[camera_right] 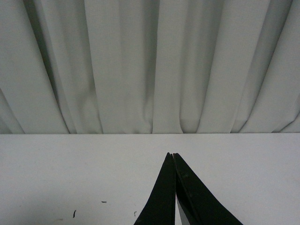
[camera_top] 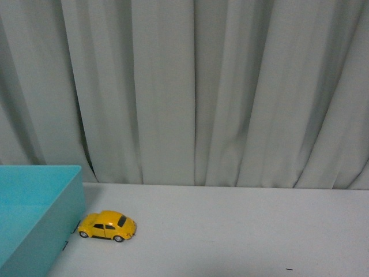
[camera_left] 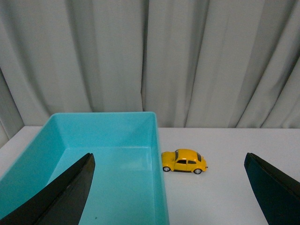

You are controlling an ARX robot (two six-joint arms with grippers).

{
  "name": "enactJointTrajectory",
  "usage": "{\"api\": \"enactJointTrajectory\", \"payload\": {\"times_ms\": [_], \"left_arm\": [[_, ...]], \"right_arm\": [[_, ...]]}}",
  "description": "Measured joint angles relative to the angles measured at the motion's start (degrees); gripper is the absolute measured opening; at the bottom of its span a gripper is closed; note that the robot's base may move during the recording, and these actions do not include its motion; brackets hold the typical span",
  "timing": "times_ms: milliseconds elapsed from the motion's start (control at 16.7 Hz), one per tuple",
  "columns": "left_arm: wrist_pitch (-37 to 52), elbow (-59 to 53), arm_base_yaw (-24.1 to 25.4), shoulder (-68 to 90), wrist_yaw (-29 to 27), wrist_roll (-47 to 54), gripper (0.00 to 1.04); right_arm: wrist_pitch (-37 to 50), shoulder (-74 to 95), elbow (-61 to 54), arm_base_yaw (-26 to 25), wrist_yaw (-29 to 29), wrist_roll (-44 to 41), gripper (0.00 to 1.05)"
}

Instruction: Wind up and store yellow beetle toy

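Approach seems the step in hand: the beetle [camera_top: 107, 225] sits on the counter [camera_top: 230, 231] just beside the bin [camera_top: 55, 228], perhaps touching its wall. Our left tool [camera_left: 168, 158] is spread wide and empty, our right tool [camera_right: 172, 155] pinched closed on nothing. Next we must straddle the beetle squarely.

Toy car [camera_top: 107, 225] was glossy yellow; windows dark, wheels black with silver hubs.
Box [camera_left: 108, 131] was plain turquoise, inside and out.
Table [camera_top: 230, 231] was white, flecked with few small dark specks.
Curtain [camera_top: 219, 86] was pale grey-white, unpatterned, shaded along vertical folds.
Left gripper [camera_left: 168, 155] and right gripper [camera_right: 171, 153] were plain black.
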Motion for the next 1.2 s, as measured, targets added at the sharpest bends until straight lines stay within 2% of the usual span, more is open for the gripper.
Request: {"api": "enactJointTrajectory", "payload": {"times_ms": [240, 961, 1141, 1201], "left_arm": [[-0.02, 0.0, 0.0, 0.0, 0.0, 0.0, 0.98], [-0.02, 0.02, 0.0, 0.0, 0.0, 0.0, 0.98], [-0.02, 0.0, 0.0, 0.0, -0.02, 0.0, 0.98], [0.0, 0.0, 0.0, 0.0, -0.04, -0.02, 0.98]], "right_arm": [[-2.54, -2.47, 0.0, -0.02, 0.0, 0.0, 0.02], [-18.99, -19.5, 0.0, 0.0, 0.0, 0.0, 0.02], [-28.96, -26.27, 0.02, -0.02, -0.07, 0.0, 0.02], [-29.73, -27.8, 0.02, 0.0, 0.11, 0.0, 0.02]]}}
